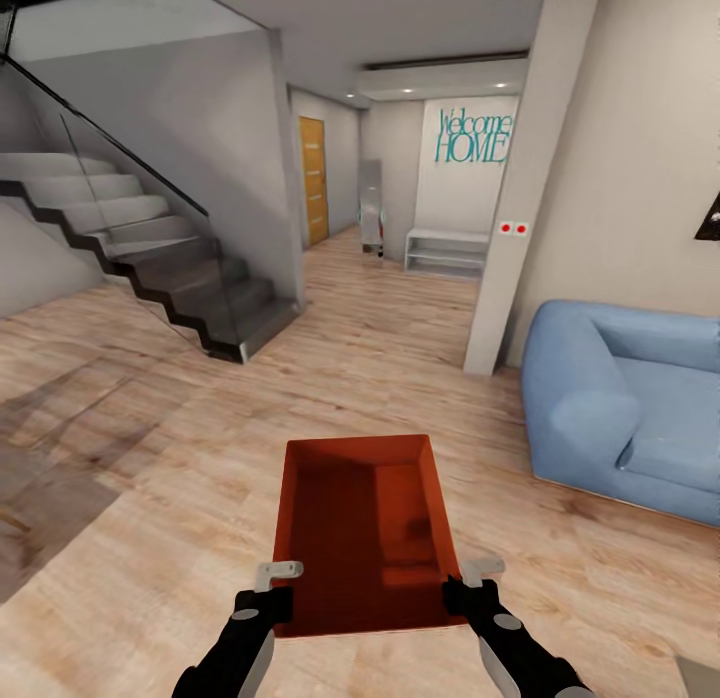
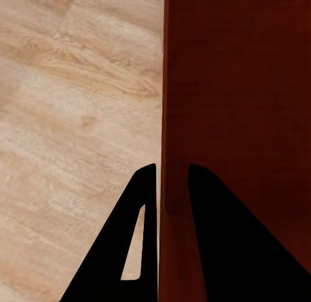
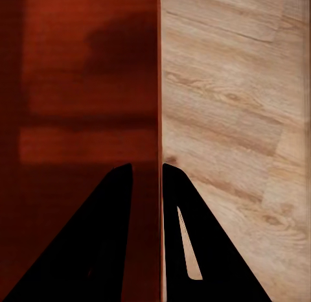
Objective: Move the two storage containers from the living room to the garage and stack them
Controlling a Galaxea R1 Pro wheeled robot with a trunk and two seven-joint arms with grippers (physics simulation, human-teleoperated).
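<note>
- One storage container (image 1: 365, 533) hangs above the wood-plank floor (image 1: 150, 498), near a blue sofa (image 1: 625, 403).
- The left tool (image 1: 272, 583) and right tool (image 1: 468, 578) each pinch a side wall.
- By this judgement, carrying has begun; the garage trip, the other container and stacking remain.

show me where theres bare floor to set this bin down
Free: the wood floor ahead of the storage container, between the staircase and the blue sofa; also the planks on the robot's left, below the stairs. Crowded: the right side by the sofa and the pillar.
</note>
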